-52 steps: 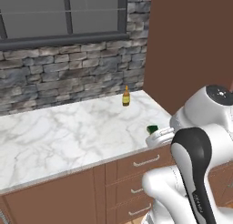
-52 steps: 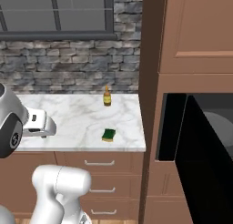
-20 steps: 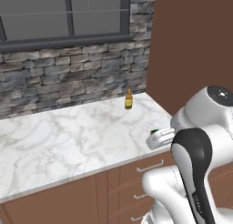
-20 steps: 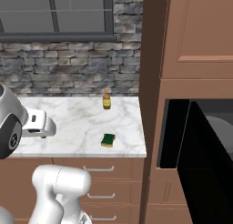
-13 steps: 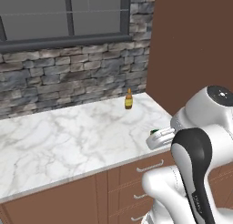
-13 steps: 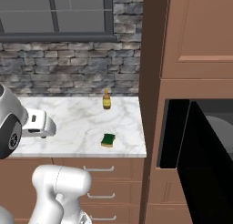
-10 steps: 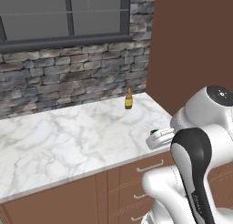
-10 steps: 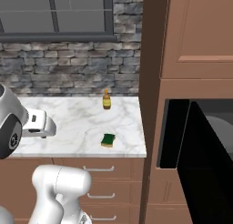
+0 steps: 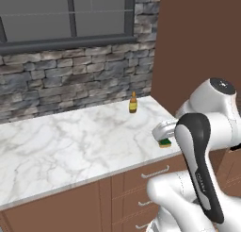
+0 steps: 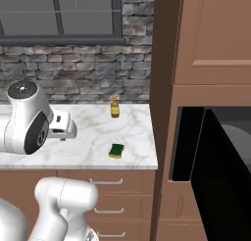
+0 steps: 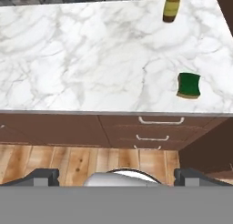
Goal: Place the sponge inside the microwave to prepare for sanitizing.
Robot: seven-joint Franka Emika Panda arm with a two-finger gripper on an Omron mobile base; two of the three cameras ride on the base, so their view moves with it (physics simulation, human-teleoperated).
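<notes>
Your sponge (image 10: 116,150) lies flat on the marble surface (image 10: 93,132), green side up, near the front edge and close to the right end; nothing touches it; the hand view shows it too (image 11: 189,85), lying just above the drawers (image 11: 161,129). The amber bottle (image 10: 114,107) stands upright toward the back, by the stone wall (image 10: 83,78), well apart from the sponge. The microwave (image 10: 215,171) sits in the tall cabinet to the right, door swung open. Your end effector (image 11: 116,177) hangs over the wood floor in front of the surface, fingers (image 11: 43,176) spread wide apart, holding nothing.
</notes>
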